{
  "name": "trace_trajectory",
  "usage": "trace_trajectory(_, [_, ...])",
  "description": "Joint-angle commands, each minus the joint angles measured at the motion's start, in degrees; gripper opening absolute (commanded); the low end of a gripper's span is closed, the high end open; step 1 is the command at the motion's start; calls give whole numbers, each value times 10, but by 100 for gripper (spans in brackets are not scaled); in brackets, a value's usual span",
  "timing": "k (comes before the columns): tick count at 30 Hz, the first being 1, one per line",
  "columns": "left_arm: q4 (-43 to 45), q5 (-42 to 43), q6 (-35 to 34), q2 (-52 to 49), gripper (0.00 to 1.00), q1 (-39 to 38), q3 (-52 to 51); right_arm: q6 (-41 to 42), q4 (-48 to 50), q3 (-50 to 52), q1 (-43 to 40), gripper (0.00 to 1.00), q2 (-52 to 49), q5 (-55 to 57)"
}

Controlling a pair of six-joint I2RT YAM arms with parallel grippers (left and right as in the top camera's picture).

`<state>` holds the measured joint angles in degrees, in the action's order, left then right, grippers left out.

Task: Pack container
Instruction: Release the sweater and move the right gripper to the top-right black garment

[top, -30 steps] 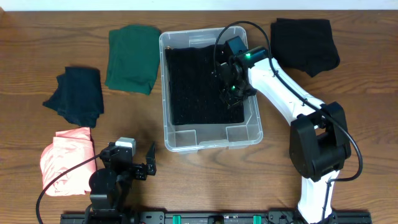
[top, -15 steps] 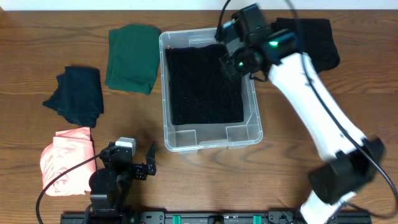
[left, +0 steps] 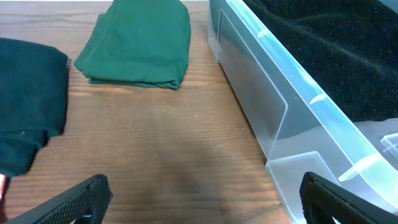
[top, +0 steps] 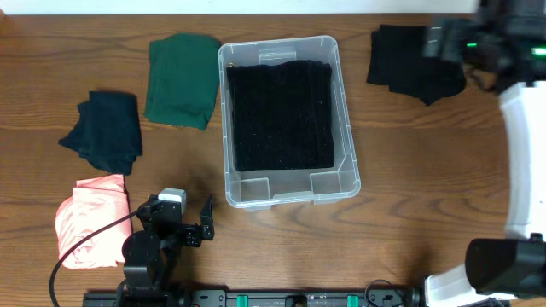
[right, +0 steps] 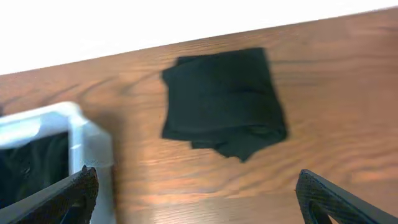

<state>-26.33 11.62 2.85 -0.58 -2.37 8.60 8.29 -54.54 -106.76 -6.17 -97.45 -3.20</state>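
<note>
Holding nothing, with right gripper (right: 196, 194) spread wide near the folded black cloth (right: 224, 99), seemingly clear of it, and left gripper (left: 205, 200) spread beside the container (left: 249, 99).

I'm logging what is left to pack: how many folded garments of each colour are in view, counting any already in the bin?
Black: 2, the black packed garment in the container and the black loose garment
Green: 1, the green garment
Dark teal: 1, the dark teal garment
Pink: 1, the pink garment
Total: 5
</note>
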Motion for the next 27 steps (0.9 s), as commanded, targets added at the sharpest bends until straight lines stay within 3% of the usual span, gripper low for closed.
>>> trace_trajectory(1, [1, -3, 3, 3, 98, -1, -11, -20, 0, 2, -68, 99, -18, -95])
trace_trajectory(10, [1, -3, 3, 3, 98, -1, -11, -114, 61, 2, -207, 99, -168, -323])
trace_trajectory(15, [1, -3, 3, 3, 98, -1, -11, -65, 142, 2, -259, 99, -275, -439])
trace_trajectory(20, [1, -3, 3, 3, 98, -1, -11, 32, 198, 2, -291, 99, -357, -442])
trace_trajectory(27, [1, -3, 3, 3, 98, -1, -11, 39, 201, 2, -285, 99, -439, -492])
